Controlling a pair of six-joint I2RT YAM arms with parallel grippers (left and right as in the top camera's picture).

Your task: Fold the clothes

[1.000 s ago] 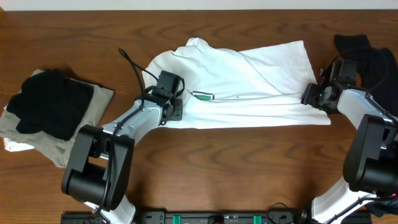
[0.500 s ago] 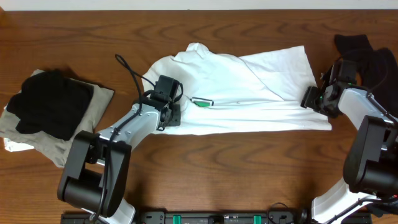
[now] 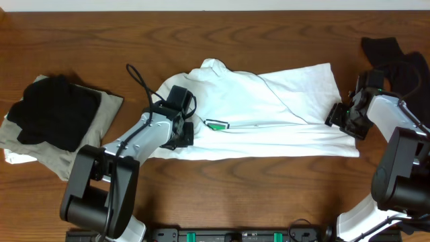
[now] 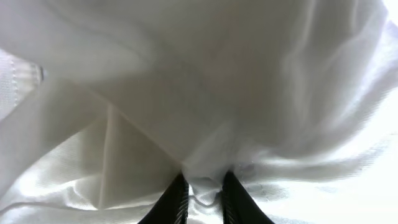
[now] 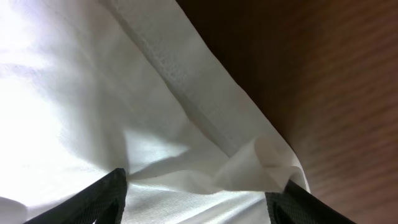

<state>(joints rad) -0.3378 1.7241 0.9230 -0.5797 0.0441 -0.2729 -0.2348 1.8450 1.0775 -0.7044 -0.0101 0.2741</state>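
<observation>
Lying rumpled, white T-shirt folded lengthwise, green logo showing.

White arms, black joints, black pincers

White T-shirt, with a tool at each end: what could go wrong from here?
The left tool pinches only a small bunch of the white T-shirt; it might slip free or drag extra layers. The right tool stands open over a curled hem corner, so it may grab unevenly and skew the fold. The black garment lies close beside the right arm and could snag.
</observation>
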